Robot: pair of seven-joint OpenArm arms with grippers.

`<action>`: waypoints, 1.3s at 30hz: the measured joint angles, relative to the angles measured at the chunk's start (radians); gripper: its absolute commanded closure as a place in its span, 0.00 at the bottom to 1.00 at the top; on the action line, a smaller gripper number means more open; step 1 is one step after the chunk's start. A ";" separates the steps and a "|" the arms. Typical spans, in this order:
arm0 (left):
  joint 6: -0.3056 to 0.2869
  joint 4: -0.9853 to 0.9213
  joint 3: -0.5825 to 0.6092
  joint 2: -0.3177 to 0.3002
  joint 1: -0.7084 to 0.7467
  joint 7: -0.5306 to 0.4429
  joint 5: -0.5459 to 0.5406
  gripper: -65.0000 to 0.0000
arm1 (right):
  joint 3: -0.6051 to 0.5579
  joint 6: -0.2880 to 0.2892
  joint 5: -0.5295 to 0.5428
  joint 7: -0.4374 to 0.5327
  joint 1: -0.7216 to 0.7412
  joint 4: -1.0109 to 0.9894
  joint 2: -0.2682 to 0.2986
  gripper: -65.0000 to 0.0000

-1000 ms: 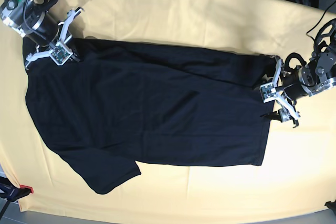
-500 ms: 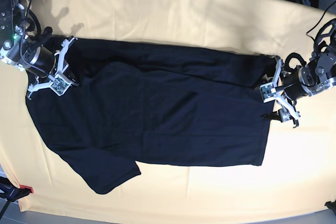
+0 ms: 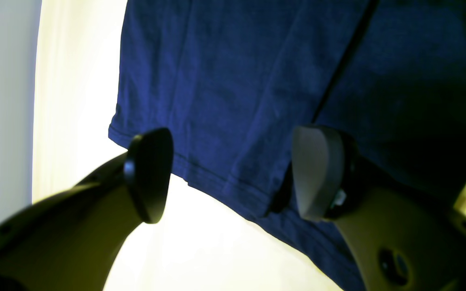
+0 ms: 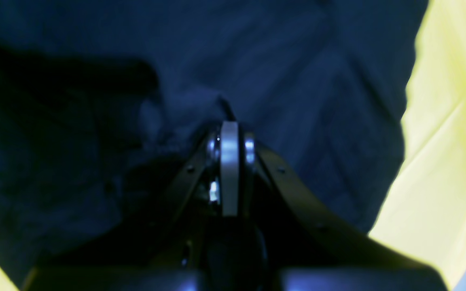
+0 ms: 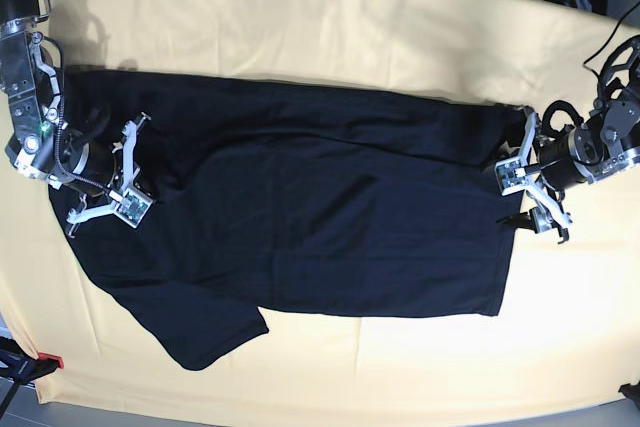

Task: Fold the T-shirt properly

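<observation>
**A:** Starting big: T-shirt [image 5: 320, 217] lying mostly flat on the yellow cover [image 5: 350, 27], one sleeve sticking out at lower left in the base view. Biggest worry?

**B:** Risk of dragging the whole body askew by pulling from one side. Right gripper [image 4: 229, 121] clamped tight, seemingly on a bunch of fabric. Danger of creasing everything, or of losing that pinch mid-fold.

**A:** And over at the hem?

**B:** Left gripper [image 3: 225, 173] spread wide, straddling the hem, gripping nothing. Danger in closing there: catching just one layer, or the cover too.

**A:** Anything hard to see?

**B:** Plenty. No telling the layer count inside that pinch, all dark and blurred. No sign of any logo either.
</observation>
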 measured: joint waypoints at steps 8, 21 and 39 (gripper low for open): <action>0.000 0.000 0.000 0.000 0.000 0.000 0.000 0.30 | 0.000 -0.013 -0.010 0.037 0.008 -0.040 -0.006 0.88; -0.031 0.007 0.000 0.000 -0.002 0.006 0.003 0.30 | -0.001 -0.252 0.082 -0.198 0.113 0.084 0.012 0.38; -0.303 0.058 0.000 -0.002 0.132 -0.028 0.190 0.38 | 0.006 -0.223 0.212 -0.318 -0.288 0.276 0.124 0.38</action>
